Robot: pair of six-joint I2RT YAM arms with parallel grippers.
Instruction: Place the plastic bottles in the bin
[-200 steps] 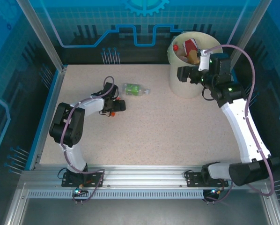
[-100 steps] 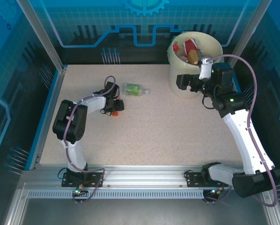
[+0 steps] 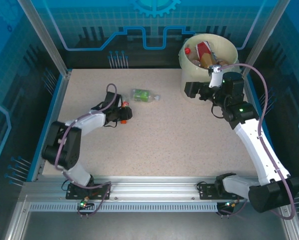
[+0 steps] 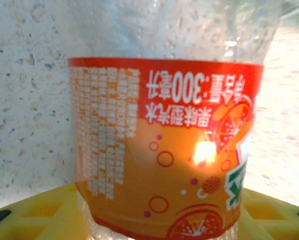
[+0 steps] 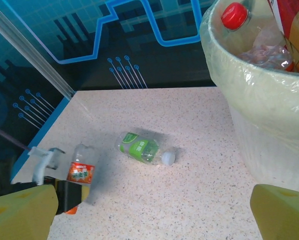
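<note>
- The left gripper [image 3: 120, 115] is pinched on the orange-labelled bottle [image 3: 122, 113] at the left-middle of the speckled table [image 3: 164, 145]; in the left wrist view the yellow fingers [image 4: 37, 210] sit on either side of the orange label, which carries printed text and fruit pictures below a clear section of the bottle
- In the right wrist view the same orange-labelled bottle [image 5: 81, 171] is gripped near one end, its clear part pointing away from the jaws; I cannot tell whether it rests on the table or is just off it
- The green-labelled bottle [image 3: 141, 95] lies on its side on the table, just beyond the left gripper and apart from it, its white cap [image 5: 168, 158] pointing towards the bin
- The bin [image 3: 185, 67] stands at the far right corner of the table, lined with a pale bag; a red-capped bottle [image 5: 235, 16] and a red-and-tan package [image 3: 204, 49] lie inside among others
- The right gripper [image 3: 188, 90] hangs just beside the bin's near-left wall with its jaws spread wide and nothing between them; its yellow fingers [image 5: 19, 212] frame the lower corners of the right wrist view
</note>
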